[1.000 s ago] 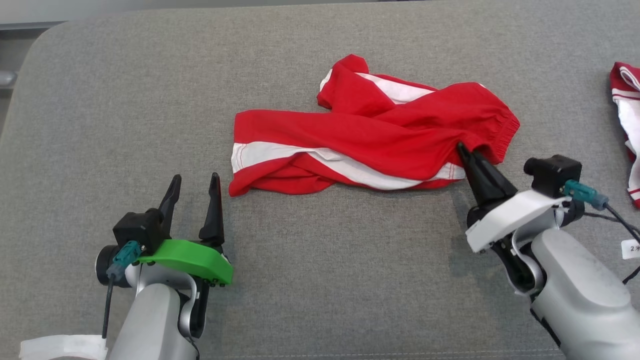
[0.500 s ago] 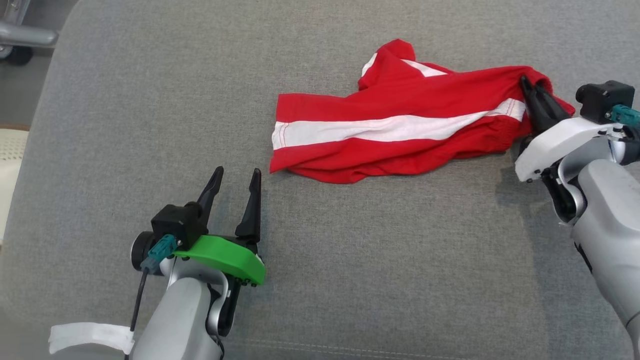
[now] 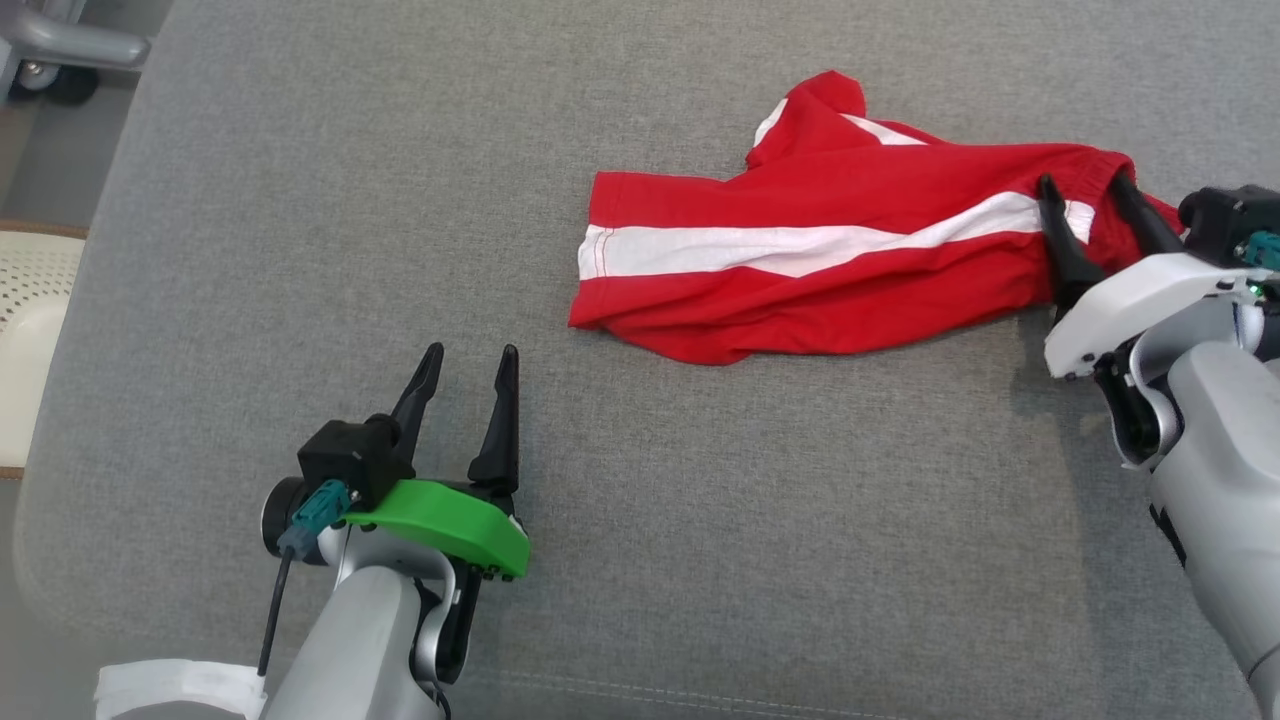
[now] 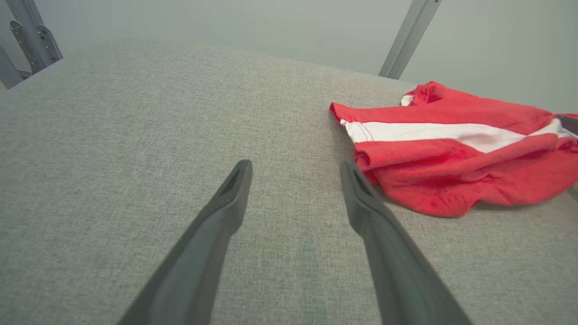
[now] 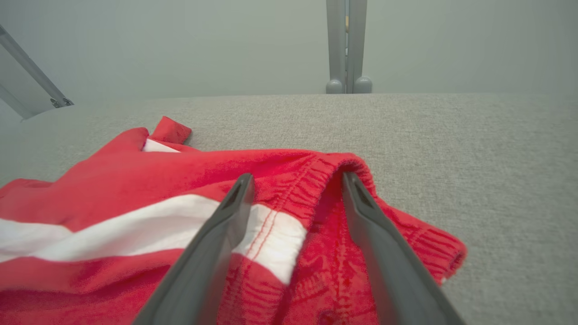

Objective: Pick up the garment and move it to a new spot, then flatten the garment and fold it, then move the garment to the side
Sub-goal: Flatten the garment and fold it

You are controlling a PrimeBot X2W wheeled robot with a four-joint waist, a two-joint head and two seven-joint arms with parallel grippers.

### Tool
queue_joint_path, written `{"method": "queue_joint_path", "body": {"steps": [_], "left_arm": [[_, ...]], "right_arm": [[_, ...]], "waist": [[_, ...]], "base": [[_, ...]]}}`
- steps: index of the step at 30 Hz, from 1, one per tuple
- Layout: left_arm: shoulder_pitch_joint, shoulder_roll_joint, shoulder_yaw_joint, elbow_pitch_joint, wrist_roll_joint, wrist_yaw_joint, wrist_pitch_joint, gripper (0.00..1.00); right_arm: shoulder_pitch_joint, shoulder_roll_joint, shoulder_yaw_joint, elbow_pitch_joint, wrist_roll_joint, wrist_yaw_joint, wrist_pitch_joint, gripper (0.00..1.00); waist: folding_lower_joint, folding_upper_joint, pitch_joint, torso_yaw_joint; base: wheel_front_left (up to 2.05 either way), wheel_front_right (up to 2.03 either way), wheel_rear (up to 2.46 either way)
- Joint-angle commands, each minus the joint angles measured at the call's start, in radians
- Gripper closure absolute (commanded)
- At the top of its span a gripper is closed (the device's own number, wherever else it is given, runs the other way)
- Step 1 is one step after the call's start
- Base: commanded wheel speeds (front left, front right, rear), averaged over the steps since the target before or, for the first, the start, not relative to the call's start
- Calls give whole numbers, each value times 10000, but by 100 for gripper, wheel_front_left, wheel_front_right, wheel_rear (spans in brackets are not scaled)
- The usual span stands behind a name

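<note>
Garment point(image 3: 800, 270) lies crumpled at 1 o'clock, right gripper point(image 3: 1083, 182) spread astride its waistband point(image 5: 316, 180), clamping nothing, likely for set-down; left gripper point(image 3: 472, 352) spread idle at 7 o'clock.

Soft even light — faint shadows

Red garment point(image 3: 820, 290) with a white stripe on grey woven fabric point(image 3: 700, 520); green left wrist cover point(image 3: 440, 520), white right one point(image 3: 1130, 300)
</note>
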Motion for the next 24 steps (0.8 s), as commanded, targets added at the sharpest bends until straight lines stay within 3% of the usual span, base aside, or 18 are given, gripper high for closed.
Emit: {"method": "queue_joint_path", "body": {"steps": [1, 14, 24], "left_arm": [[133, 23, 68, 2, 85, 33, 3, 0], [508, 28, 375, 44, 266, -145, 3, 0], [507, 26, 238, 6, 226, -169, 3, 0]], "right_arm": [[298, -8, 26, -242, 142, -13, 1, 0], [2558, 122, 210, -2368, 487, -13, 1, 0], [2727, 539, 266, -1867, 325, -13, 1, 0]], "waist": [[-1, 0, -352, -371], [-1, 0, -924, -1094], [-1, 0, -839, -864]], "base": [[0, 0, 0], [0, 0, 0], [0, 0, 0]]}}
